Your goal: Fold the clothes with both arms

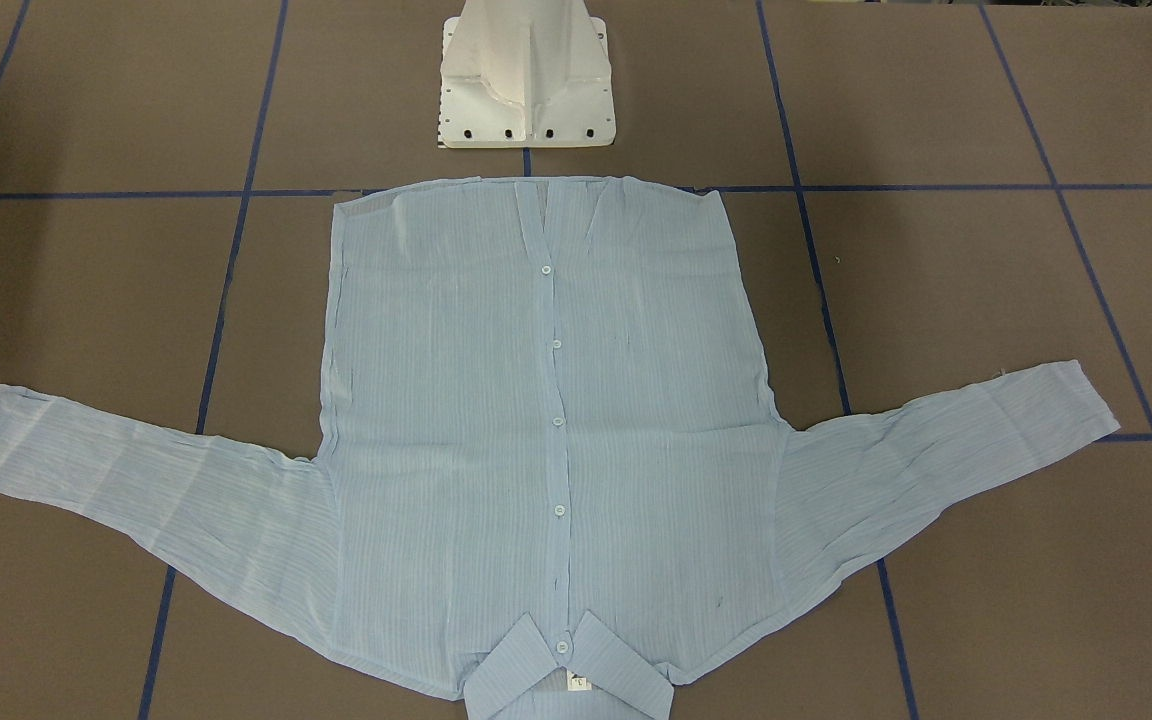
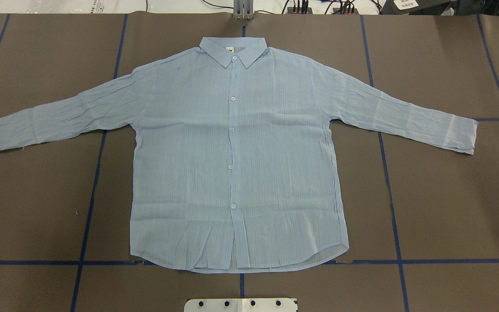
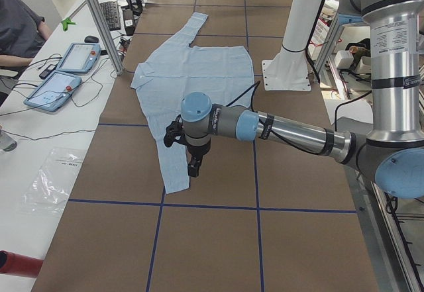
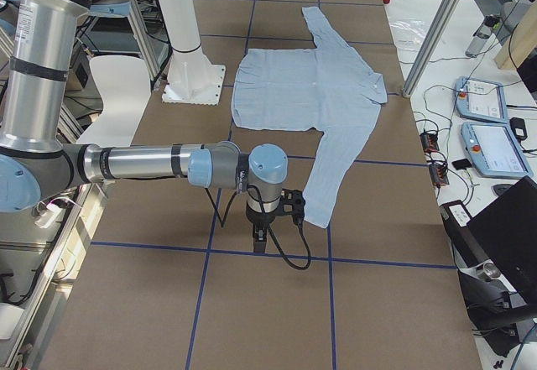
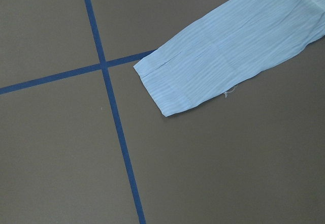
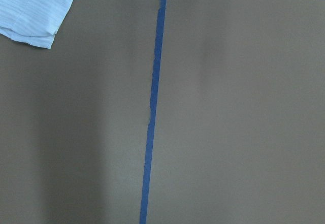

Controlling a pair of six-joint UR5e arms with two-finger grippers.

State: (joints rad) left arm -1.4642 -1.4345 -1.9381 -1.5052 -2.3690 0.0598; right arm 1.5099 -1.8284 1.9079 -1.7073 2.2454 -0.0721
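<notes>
The light-blue striped shirt (image 2: 236, 164) lies flat and buttoned on the brown table, collar away from the robot and both sleeves spread out; it also shows in the front-facing view (image 1: 546, 400). In the exterior left view the left gripper (image 3: 192, 167) hangs over the near sleeve's end. The left wrist view shows that cuff (image 5: 172, 87) and no fingers. In the exterior right view the right gripper (image 4: 260, 240) hangs beside the other sleeve's cuff. The right wrist view shows a cuff corner (image 6: 30, 10) and no fingers. I cannot tell whether either gripper is open or shut.
The white pedestal base (image 1: 526, 90) stands just behind the shirt's hem. Blue tape lines (image 2: 98, 173) cross the table. A seated person (image 3: 20, 27), teach pendants (image 3: 59, 87) and a metal post (image 3: 99, 20) are along the table's far side.
</notes>
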